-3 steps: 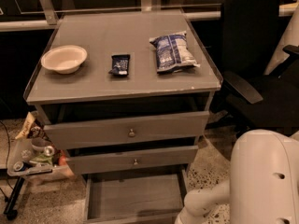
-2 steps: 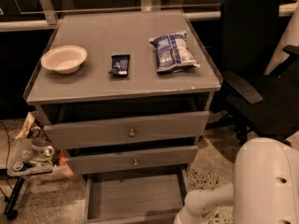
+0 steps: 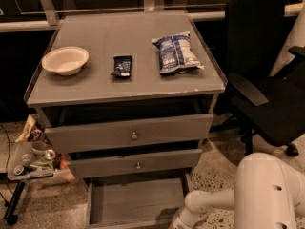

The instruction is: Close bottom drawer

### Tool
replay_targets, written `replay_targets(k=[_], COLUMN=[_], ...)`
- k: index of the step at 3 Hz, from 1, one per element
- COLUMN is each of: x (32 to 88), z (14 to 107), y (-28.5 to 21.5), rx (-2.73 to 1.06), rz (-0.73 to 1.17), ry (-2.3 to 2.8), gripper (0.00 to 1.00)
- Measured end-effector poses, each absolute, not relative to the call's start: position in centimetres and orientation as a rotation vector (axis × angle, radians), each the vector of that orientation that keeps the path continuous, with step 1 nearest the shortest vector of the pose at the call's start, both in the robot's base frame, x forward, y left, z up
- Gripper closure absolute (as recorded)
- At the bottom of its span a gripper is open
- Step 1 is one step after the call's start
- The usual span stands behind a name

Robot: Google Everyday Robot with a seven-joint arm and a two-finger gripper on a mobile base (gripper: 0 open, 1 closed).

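The bottom drawer point(image 3: 136, 200) of the grey cabinet is pulled out wide, showing its flat grey floor; its front panel and knob are cut off by the bottom edge of the view. My white arm point(image 3: 214, 203) reaches from the lower right toward the drawer's front right corner. The gripper itself is below the frame edge and out of view. The middle drawer front point(image 3: 137, 165) and the top drawer front point(image 3: 133, 135) each show a small round knob and stand slightly ajar.
On the cabinet top point(image 3: 95, 87) lie a cream bowl point(image 3: 65, 60), a small dark packet point(image 3: 122, 66) and a blue-white chip bag point(image 3: 176, 53). A black office chair point(image 3: 267, 80) stands to the right. A cluttered tray on a stand point(image 3: 33, 163) is at the left.
The white arm has shifted slightly lower and to the left in the view. The drawer stands as open as before.
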State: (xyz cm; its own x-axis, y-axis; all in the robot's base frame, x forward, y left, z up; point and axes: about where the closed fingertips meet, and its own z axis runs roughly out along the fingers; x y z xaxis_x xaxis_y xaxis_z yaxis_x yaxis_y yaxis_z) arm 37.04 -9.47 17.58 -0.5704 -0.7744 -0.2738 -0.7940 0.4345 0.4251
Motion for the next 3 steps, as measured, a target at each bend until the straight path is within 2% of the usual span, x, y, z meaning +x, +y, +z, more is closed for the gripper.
replay_targets(k=[1, 2, 3], x=[39.01, 39.13, 39.13], z=[17.22, 17.22, 17.22], y=[-8.66, -8.67, -8.67], rx=[-1.473, -1.472, -1.472], rz=[0.799, 0.797, 0.797], ry=[2.577, 2.576, 2.576], gripper=[1.00, 0.81, 0.58])
